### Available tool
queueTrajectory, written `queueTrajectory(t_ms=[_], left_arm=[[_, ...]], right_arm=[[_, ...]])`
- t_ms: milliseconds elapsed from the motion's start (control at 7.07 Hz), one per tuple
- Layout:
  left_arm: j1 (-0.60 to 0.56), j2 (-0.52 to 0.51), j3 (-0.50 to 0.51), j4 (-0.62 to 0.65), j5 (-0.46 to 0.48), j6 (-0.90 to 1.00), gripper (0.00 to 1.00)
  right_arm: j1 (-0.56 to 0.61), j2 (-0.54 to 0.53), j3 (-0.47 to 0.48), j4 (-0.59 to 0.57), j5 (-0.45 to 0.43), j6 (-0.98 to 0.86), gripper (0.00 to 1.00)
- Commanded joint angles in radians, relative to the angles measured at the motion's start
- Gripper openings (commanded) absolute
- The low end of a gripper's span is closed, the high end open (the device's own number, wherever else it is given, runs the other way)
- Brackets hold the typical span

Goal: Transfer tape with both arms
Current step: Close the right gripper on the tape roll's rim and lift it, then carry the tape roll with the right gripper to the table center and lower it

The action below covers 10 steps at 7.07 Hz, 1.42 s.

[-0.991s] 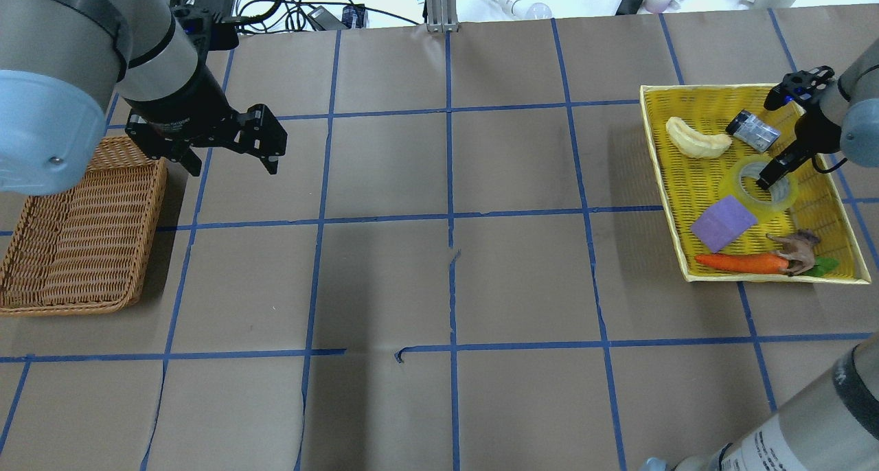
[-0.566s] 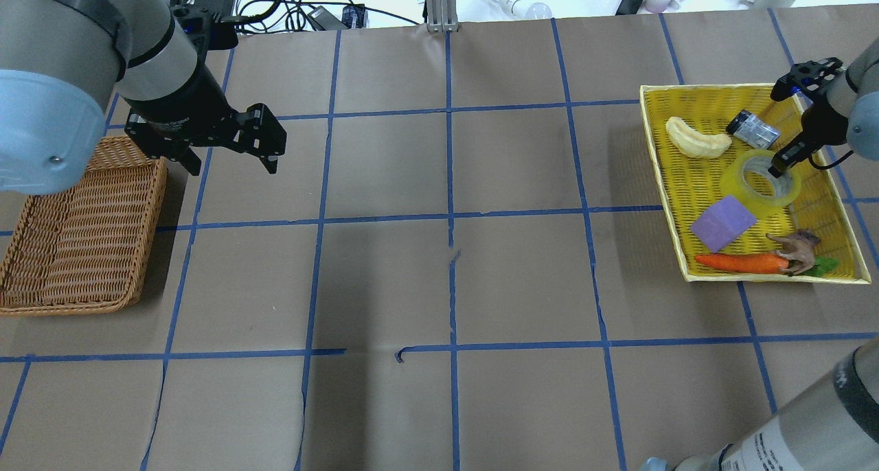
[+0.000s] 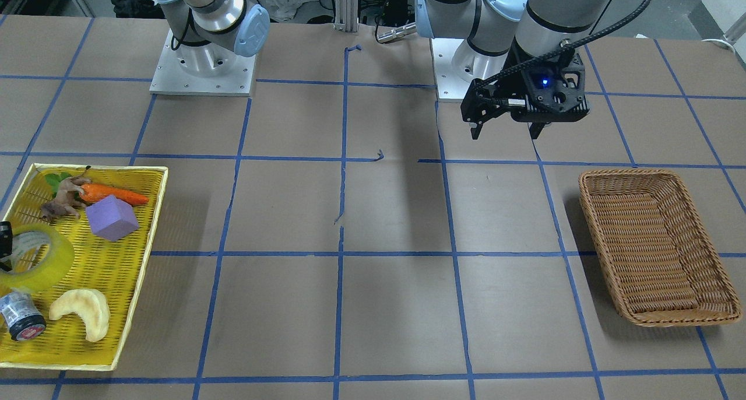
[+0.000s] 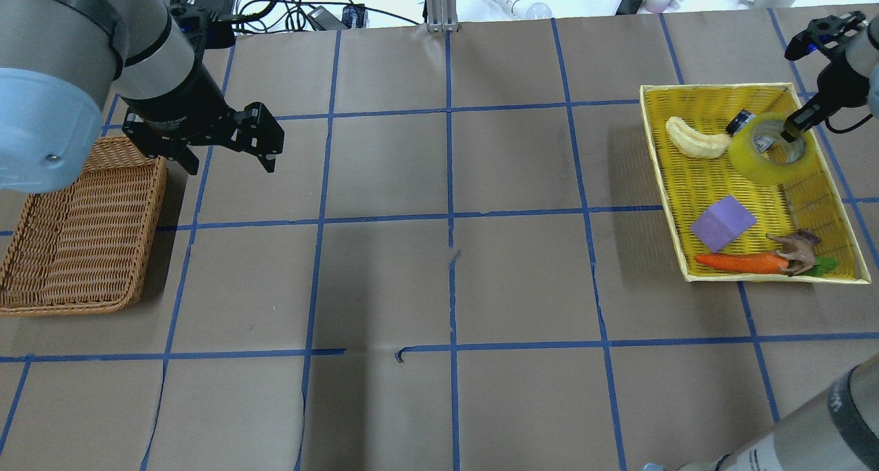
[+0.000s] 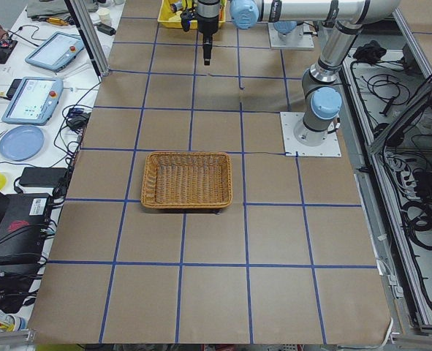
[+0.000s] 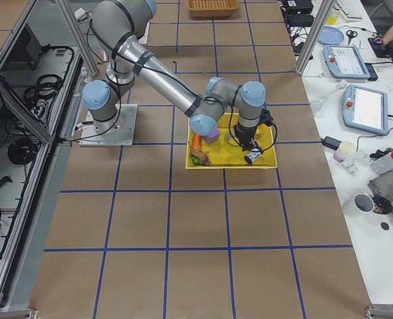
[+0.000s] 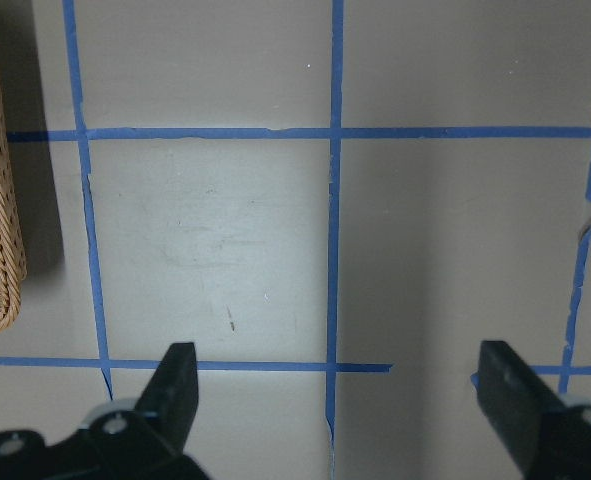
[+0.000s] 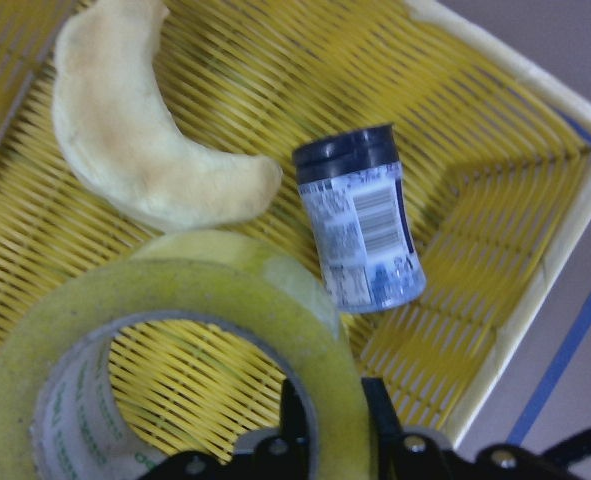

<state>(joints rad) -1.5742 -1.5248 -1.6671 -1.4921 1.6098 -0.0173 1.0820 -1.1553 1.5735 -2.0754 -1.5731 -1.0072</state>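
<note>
Pick-up stage of a two-arm transfer. The right end effector (image 4: 791, 132) is clamped on the wall of the tape (image 4: 747, 161), one finger inside the white core and one outside. The roll hangs tilted over the far corner of the yellow tray (image 4: 707, 86), apparently clear of its floor and beside a small labelled bottle (image 8: 360, 230). The left end effector (image 4: 230, 156) hovers with its fingers wide apart over the surface (image 4: 446, 285), just beside the wicker basket (image 4: 75, 237). Judged next move: carry the roll toward mid-surface and present a free part of its rim for the left end effector to close on.
</note>
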Motion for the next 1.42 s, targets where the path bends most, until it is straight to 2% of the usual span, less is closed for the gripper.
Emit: queueTrajectory(t_ms=[0, 425, 849, 991, 1274], left_arm=[[0.003, 0.0, 0.003, 0.001, 0.001, 0.0, 1.0], [0.003, 0.0, 0.0, 0.003, -0.001, 0.0, 1.0], [0.005, 0.0, 0.001, 0.004, 0.018, 0.0, 1.0], [0.005, 0.0, 0.0, 0.004, 0.018, 0.0, 1.0], [0.005, -0.003, -0.002, 0.003, 0.019, -0.001, 1.0]], right_arm=[[0.14, -0.02, -0.098, 0.106, -0.004, 0.117, 0.0], [0.408, -0.014, -0.104, 0.103, -0.013, 0.581, 0.0], [0.67, 0.07, -0.096, 0.098, 0.001, 1.024, 0.0], [0.715, 0.11, -0.102, 0.083, 0.021, 1.079, 0.0], [0.73, 0.152, -0.105, 0.014, 0.053, 1.096, 0.0]])
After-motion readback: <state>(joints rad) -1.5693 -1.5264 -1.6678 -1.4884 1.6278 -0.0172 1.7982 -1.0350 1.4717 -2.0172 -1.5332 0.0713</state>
